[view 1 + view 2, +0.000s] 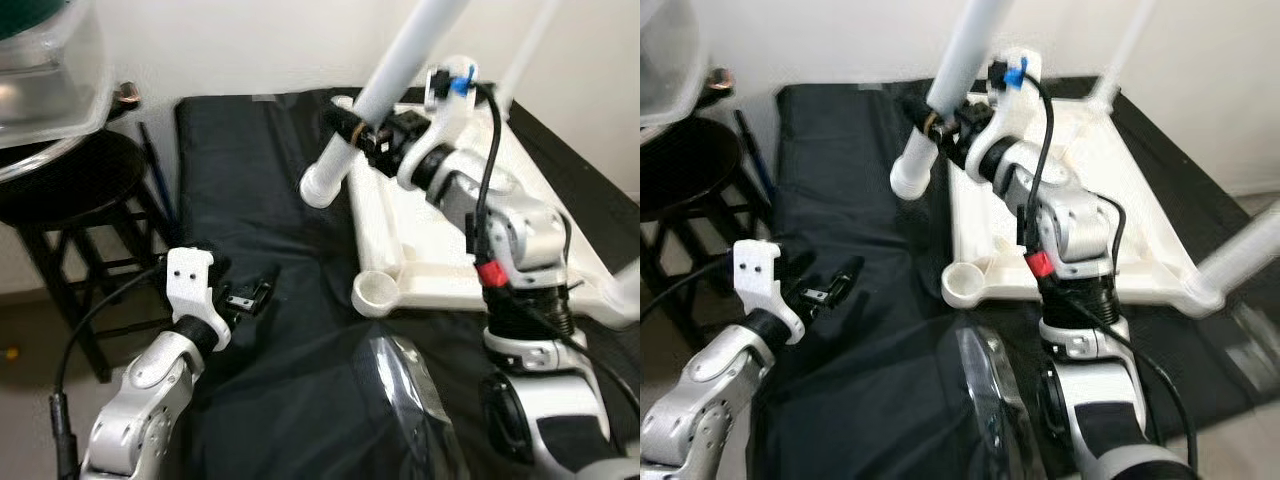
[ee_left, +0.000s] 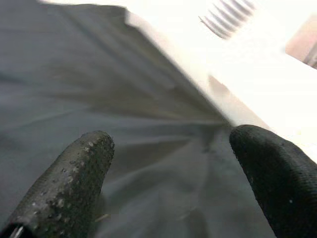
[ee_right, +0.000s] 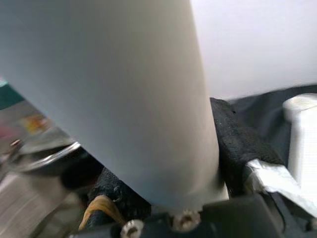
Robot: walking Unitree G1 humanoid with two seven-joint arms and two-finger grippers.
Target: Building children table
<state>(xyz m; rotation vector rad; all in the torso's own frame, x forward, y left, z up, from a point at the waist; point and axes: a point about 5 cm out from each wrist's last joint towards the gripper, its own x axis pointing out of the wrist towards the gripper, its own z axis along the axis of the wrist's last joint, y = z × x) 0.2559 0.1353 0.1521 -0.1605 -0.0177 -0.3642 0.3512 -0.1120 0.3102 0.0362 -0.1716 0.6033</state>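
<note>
Spanning the scene from the robot's left to its right: a dark round stool (image 1: 70,185) stands at the far left, beside a surface draped in wrinkled black cloth (image 1: 260,250). The left claw (image 1: 245,297) hovers just above this cloth, released, its two black fingers spread apart; the left wrist view shows the pebbled, rubbery texture of the fingertips (image 2: 74,183), with the cloth between them and the pale edge of the tabletop beyond. A ribbed white threaded stub (image 2: 230,17) appears past that edge.

Near the centre, the right claw (image 1: 362,132) is clenched around a smooth white cylindrical table leg (image 1: 385,85), grasping it near its lower end; the leg is tilted, its upper part rising out of the frame and its open, tubular lower end (image 1: 322,185) hanging over the cloth, just beside the tabletop corner. In the right wrist view the leg (image 3: 124,99) is matte and pale, pressed between black padded fingers.

To the right, the white children's tabletop (image 1: 420,235) lies upside down on the cloth, flat and glossy, with a round empty leg socket (image 1: 376,292) at its near corner. Two further white legs stand already fitted, one at its far corner (image 1: 530,50) and one at the right edge (image 1: 1240,255).
</note>
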